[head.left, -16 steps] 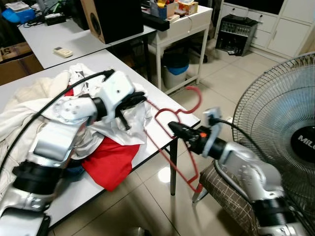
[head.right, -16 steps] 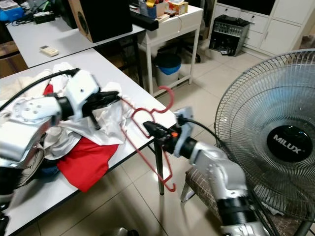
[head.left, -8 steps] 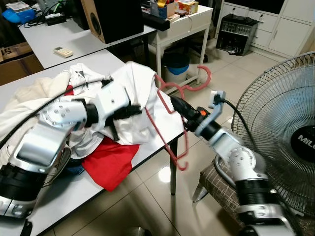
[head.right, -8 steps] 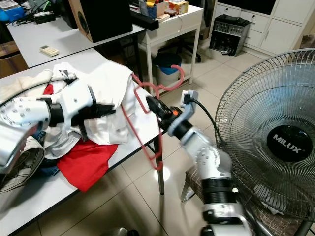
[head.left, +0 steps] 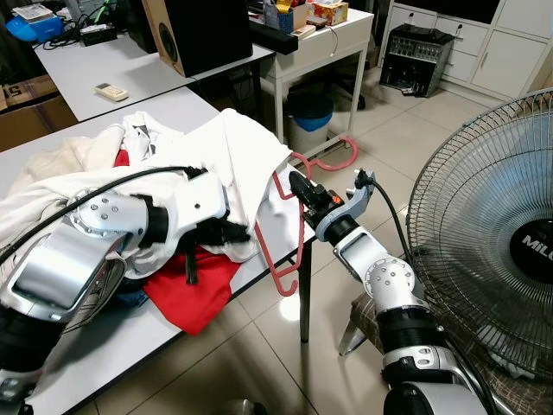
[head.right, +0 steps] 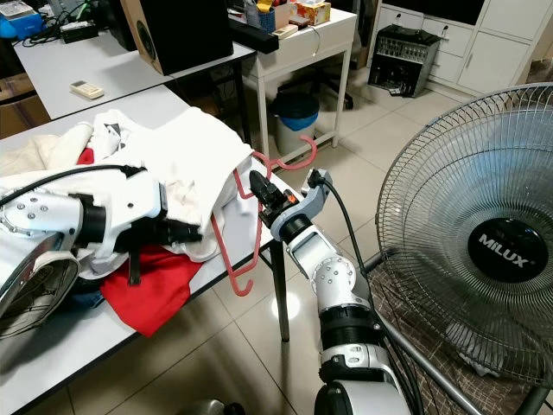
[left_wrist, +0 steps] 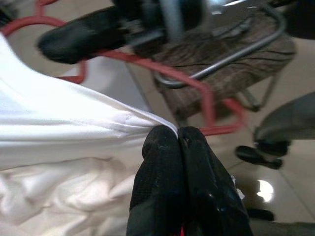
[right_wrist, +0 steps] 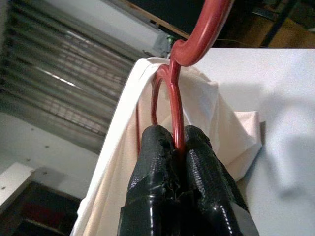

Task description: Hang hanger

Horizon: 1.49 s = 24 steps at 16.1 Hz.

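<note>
red plastic is what i pick out first from the head views: the hanger (head.left: 294,220) hangs off the near corner of the white table (head.left: 130,346), its hook pointing toward the fan (head.left: 501,233) and one shoulder tucked under the white garment (head.left: 238,151). my right gripper (head.left: 298,186) reaches in from the fan side and clamps the hanger just below the hook. my left gripper (head.left: 238,232) sits low against the clothes pile, above a red cloth (head.left: 186,290), pinching the white garment's hem.

left wrist view: i see the two black fingers (left_wrist: 162,187) pressed together on a fold of white fabric, with the hanger's red bar running just beyond them and the right gripper blurred above.

right wrist view: my fingers (right_wrist: 157,167) are closed tight on the hanger's thin red stem, and the white garment drapes over the frame behind it.
</note>
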### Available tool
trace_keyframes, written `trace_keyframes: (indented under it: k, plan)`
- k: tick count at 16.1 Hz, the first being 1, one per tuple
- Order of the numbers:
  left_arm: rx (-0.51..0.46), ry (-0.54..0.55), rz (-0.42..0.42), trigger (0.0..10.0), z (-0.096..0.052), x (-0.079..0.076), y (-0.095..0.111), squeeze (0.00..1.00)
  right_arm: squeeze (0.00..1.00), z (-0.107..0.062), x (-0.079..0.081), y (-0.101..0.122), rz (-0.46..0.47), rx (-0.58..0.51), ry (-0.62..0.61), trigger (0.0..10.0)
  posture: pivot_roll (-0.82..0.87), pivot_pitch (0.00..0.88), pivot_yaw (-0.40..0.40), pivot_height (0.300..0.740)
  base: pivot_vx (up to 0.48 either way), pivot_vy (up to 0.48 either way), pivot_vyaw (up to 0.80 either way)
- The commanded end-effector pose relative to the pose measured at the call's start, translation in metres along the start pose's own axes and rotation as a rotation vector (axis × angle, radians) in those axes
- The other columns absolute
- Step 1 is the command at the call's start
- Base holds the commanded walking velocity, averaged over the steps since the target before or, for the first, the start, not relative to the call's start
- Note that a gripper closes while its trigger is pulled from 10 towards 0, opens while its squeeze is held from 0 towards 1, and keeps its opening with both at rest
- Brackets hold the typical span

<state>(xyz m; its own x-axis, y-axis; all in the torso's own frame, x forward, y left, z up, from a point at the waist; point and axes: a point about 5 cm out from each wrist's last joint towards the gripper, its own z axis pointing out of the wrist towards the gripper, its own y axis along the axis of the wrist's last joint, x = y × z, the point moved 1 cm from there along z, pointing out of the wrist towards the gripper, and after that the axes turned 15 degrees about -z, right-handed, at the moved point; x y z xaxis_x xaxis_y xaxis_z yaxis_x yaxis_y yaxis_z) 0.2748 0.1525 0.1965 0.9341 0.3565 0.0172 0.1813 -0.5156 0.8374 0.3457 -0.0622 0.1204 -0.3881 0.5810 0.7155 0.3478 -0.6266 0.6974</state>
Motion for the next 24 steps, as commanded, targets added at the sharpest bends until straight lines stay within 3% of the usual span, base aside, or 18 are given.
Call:
trace_keyframes:
  k: [1, 4, 7, 10, 15, 17, 19, 21, 22, 24]
  plan:
    - [0.036, -0.069, -0.012, 0.0, -0.002, -0.009, -0.002, 0.0, 0.0, 0.024, 0.034, 0.005, 0.059, -0.072, 0.056, 10.0, 0.04, 0.0, 0.111, 0.74, 0.0, 0.0, 0.0]
    - [0.078, -0.113, -0.037, 0.0, -0.005, -0.014, -0.007, 0.0, 0.0, 0.031, 0.034, 0.006, 0.106, -0.081, 0.014, 10.0, 0.05, 0.0, 0.11, 0.74, 0.0, 0.0, 0.0]
    - [0.023, -0.15, -0.047, 0.0, 0.003, -0.019, -0.001, 0.0, 0.0, 0.039, 0.038, 0.007, 0.2, -0.105, -0.003, 10.0, 0.07, 0.0, 0.102, 0.74, 0.0, 0.0, 0.0]
    - [-0.085, -0.154, -0.067, 0.0, 0.025, -0.022, 0.006, 0.0, 0.0, 0.046, 0.049, 0.015, 0.268, -0.136, 0.022, 10.0, 0.06, 0.0, 0.103, 0.74, 0.0, 0.0, 0.0]
    - [-0.313, -0.367, -0.211, 0.0, 0.032, -0.042, 0.035, 0.0, 0.0, 0.05, 0.048, 0.018, 0.281, -0.154, 0.001, 10.0, 0.06, 0.0, 0.093, 0.74, 0.0, 0.0, 0.0]
    - [-0.371, -0.422, -0.276, 0.0, 0.033, -0.047, 0.041, 0.0, 0.0, 0.051, 0.049, 0.022, 0.357, -0.18, 0.0, 10.0, 0.06, 0.0, 0.09, 0.74, 0.0, 0.0, 0.0]
    - [-0.294, -0.345, -0.26, 0.0, 0.044, -0.043, 0.026, 0.0, 0.0, 0.052, 0.051, 0.028, 0.448, -0.211, 0.021, 10.0, 0.06, 0.0, 0.083, 0.74, 0.0, 0.0, 0.0]
    - [-0.217, -0.14, -0.225, 0.0, 0.056, -0.023, 0.008, 0.0, 0.0, 0.052, 0.06, 0.033, 0.481, -0.218, 0.086, 10.0, 0.06, 0.0, 0.075, 0.74, 0.0, 0.0, 0.0]
    - [-0.171, -0.109, -0.196, 0.0, 0.056, -0.02, -0.001, 0.0, 0.0, 0.052, 0.064, 0.035, 0.503, -0.218, 0.124, 10.0, 0.05, 0.0, 0.07, 0.74, 0.0, 0.0, 0.0]
    - [-0.205, -0.09, -0.21, 0.0, 0.055, -0.018, 0.0, 0.0, 0.0, 0.05, 0.067, 0.036, 0.524, -0.216, 0.158, 10.0, 0.05, 0.0, 0.068, 0.74, 0.0, 0.0, 0.0]
